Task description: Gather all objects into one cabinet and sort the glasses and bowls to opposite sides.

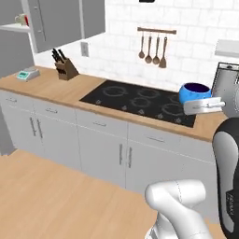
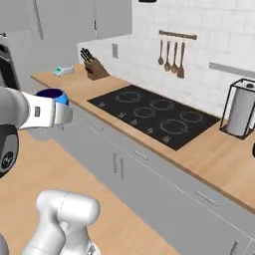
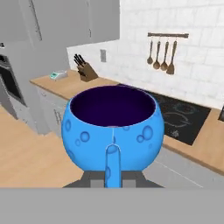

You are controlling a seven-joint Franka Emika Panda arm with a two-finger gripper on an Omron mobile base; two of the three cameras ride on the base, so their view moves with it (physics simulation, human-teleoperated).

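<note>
The small glossy blue bowl (image 3: 113,131) sits upright right in front of the hand camera, dark purple inside. My gripper (image 3: 113,177) is shut on its handle, with the fingers mostly hidden behind the bowl. From the base cameras the blue bowl (image 1: 195,92) (image 2: 52,94) hangs in the air at the end of the white hand, in front of the counter. Far up on the left, a white slab shelf (image 1: 11,27) against a grey wall carries a beige mug (image 1: 19,19) and a red mug (image 1: 26,20), both tiny. The black bowl is out of view.
A wooden counter (image 1: 56,88) holds a black hob (image 1: 140,100), a knife block (image 1: 66,68) and a small scale (image 1: 27,73). Utensils (image 1: 153,49) hang on the tiled wall. A paper-towel holder (image 2: 240,112) stands right of the hob. Grey drawers line the front.
</note>
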